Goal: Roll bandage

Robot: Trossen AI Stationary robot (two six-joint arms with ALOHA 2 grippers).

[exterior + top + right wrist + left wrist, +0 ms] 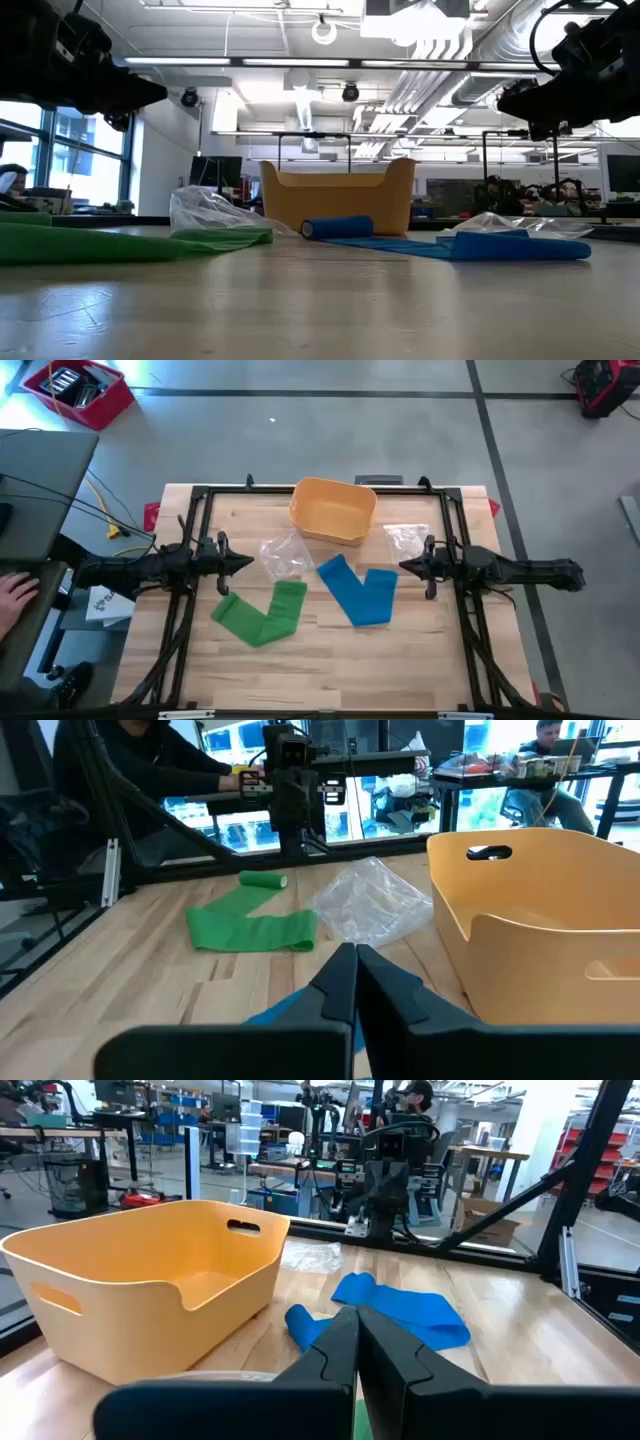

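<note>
**Both arms idle above table, bandages lying loose**

Table [330, 670]: pale wood, dark frame rails on each side.

Left arm reaches in from the left side; left gripper [246, 563] hangs above the wood near the table's left-centre, fingers pressed together, holding nothing. Right arm mirrors it from the right; right gripper [406, 567] likewise closed and empty, tip pointing toward the middle. Neither touches anything.

Bin [333, 510]: yellow-orange, cut-out handles, at the far centre edge of the table.

Green bandage [262, 614]: mostly unrolled, folded in a V, lying flat just in front of the left gripper; one end rolled up a little.

Blue bandage [358, 593]: also a V, flat, between the grippers and nearer the right one; small rolled end toward the bin.

Two clear plastic bags: one [284, 555] crumpled between bin and green bandage, the other [406, 539] beside the right gripper.

Person's hand [14, 598] at far left, off the table.
</note>
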